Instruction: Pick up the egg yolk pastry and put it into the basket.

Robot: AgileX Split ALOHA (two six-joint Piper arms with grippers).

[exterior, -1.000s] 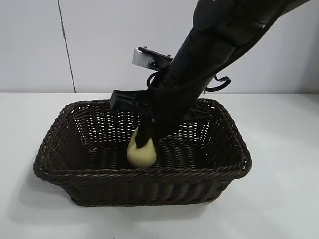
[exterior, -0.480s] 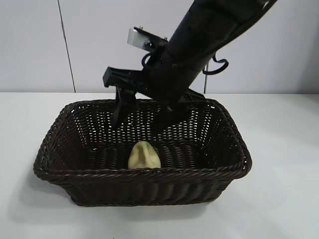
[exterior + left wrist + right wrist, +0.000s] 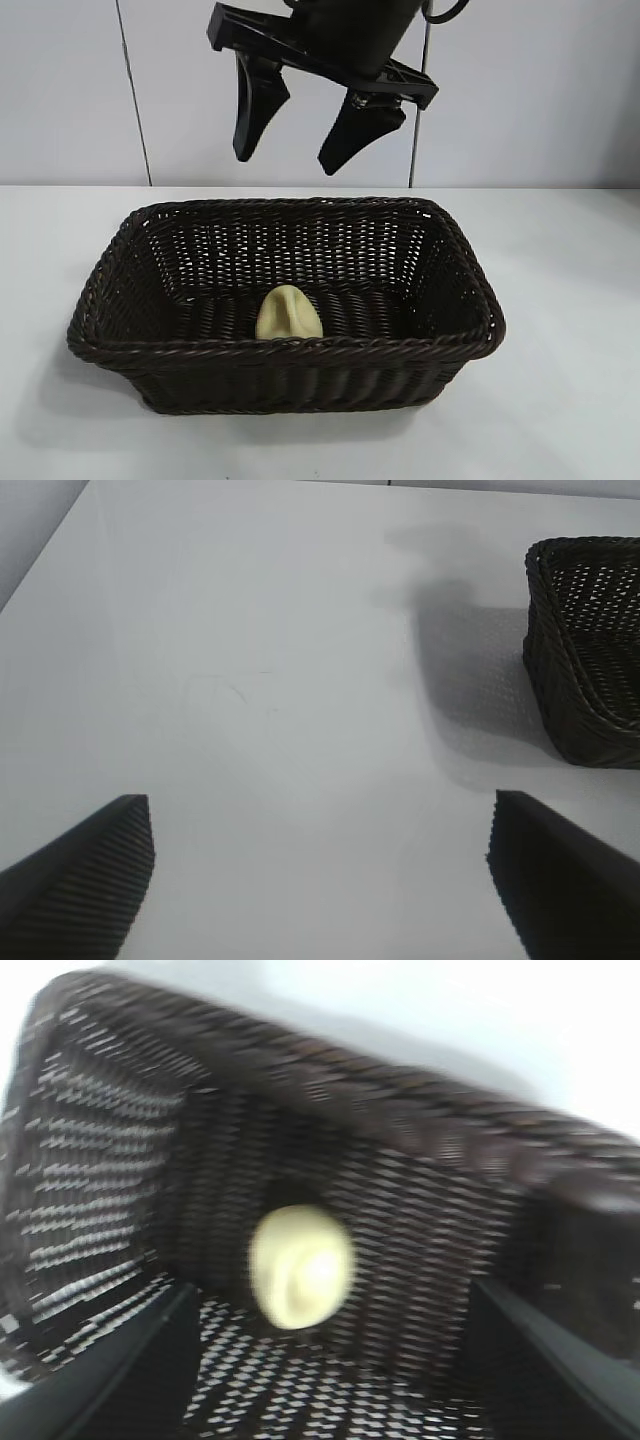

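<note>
Lying on the floor of the basket (image 3: 120,300) close to its near wall, the egg yolk pastry (image 3: 289,313) is found directly beneath the right gripper (image 3: 292,152), whose fingers are spread and empty, well above the rim.

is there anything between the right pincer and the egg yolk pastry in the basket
Nothing. In the exterior view the open right pincer hangs above the basket; only air and bare wicker separate it from the egg yolk pastry. The right wrist view agrees.
</note>
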